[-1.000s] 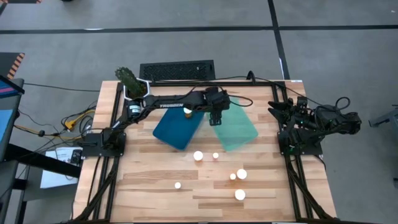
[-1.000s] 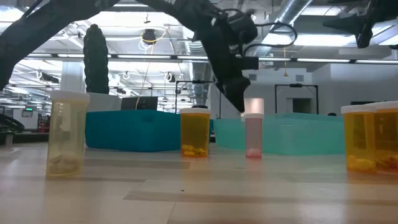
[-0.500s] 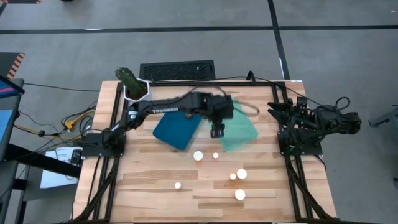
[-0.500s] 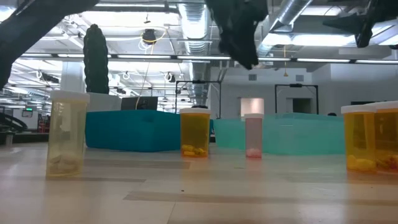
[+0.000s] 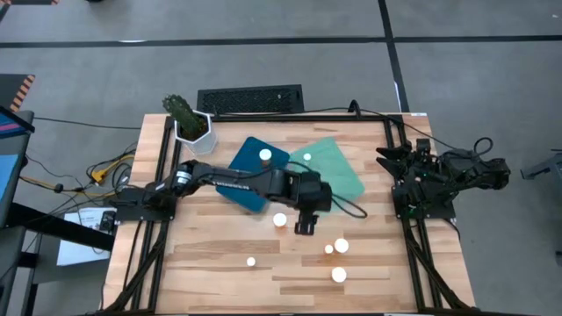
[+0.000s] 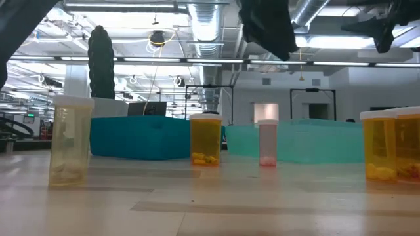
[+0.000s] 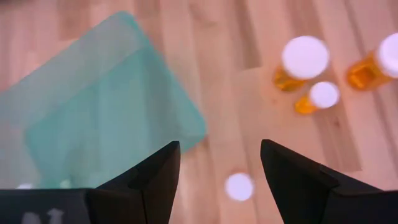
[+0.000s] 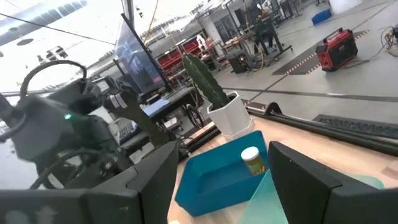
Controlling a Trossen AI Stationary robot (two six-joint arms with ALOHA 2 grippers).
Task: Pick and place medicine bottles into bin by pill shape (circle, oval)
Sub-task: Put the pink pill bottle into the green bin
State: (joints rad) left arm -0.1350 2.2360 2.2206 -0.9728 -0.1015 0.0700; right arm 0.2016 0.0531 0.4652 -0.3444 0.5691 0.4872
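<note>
My left gripper [image 5: 304,228] hangs open above the table, just near of the green tray [image 5: 331,172]. A small white-capped bottle [image 7: 239,186] stands on the wood below the gap between its fingers, untouched. One bottle [image 5: 264,155] stands upright in the blue tray [image 5: 248,180]. Several more medicine bottles stand on the table: one [image 5: 280,219] beside the gripper, two [image 5: 341,246] [image 5: 328,249] to its right, one nearer [image 5: 339,275] and one at the near left [image 5: 251,261]. My right gripper [image 8: 217,186] waits open at the table's right edge.
A white pot with a cactus [image 5: 186,120] stands at the far left corner. A dark grille [image 5: 250,99] lies beyond the far edge. In the low view, bottles [image 6: 71,141] [image 6: 206,139] [image 6: 267,143] [image 6: 394,144] stand before the trays. Bare wood lies toward the near left.
My left gripper has swung from above the blue tray toward the table's near edge, past the green tray's corner, rising a little and tipping, to above the loose bottles. Its fingers stay apart. The bottle in the blue tray has stayed where it was.
</note>
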